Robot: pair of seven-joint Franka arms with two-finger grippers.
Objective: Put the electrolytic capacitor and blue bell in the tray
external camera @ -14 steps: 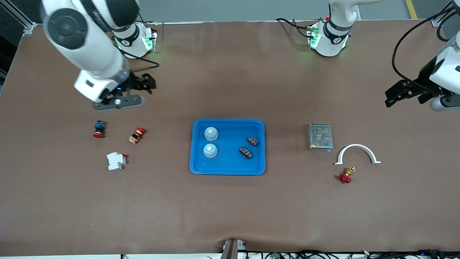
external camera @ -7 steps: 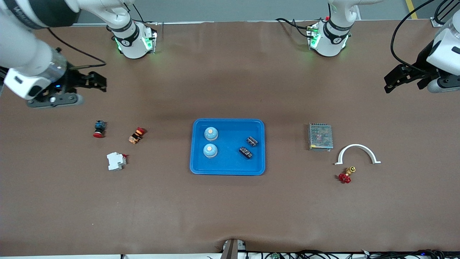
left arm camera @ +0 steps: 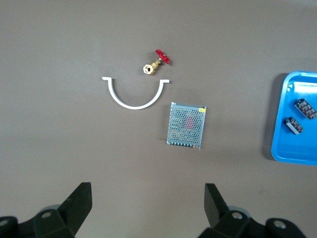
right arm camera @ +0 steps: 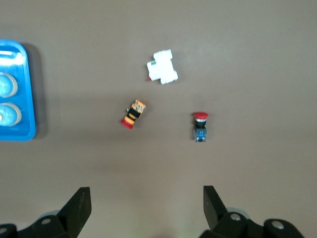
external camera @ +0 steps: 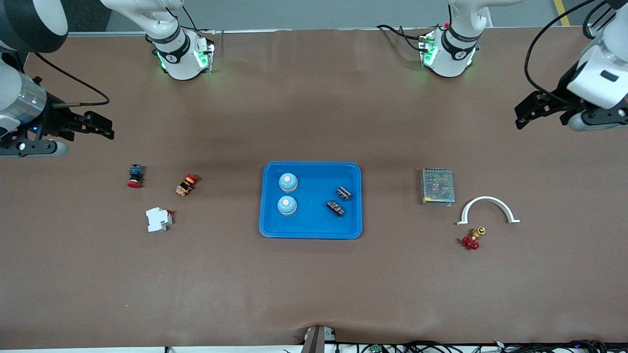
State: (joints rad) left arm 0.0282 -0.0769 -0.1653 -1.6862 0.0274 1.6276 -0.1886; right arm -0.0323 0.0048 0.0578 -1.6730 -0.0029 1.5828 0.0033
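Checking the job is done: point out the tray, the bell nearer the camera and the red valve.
tray (external camera: pixel 311 231), front view, bare floor near its rim.
bell nearer the camera (external camera: pixel 287 205), front view, top of its dome.
red valve (external camera: pixel 470 241), front view, its red handwheel.

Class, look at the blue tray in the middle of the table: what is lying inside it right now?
Inside the tray lie two blue bells toward the right arm's end and two dark electrolytic capacitors toward the left arm's end. Nothing covers them; both grippers, left and right, wait open, apart.

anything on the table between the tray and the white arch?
Yes: the metal mesh box lies between the tray and the white arch, touching neither. Front and left wrist views both show it.
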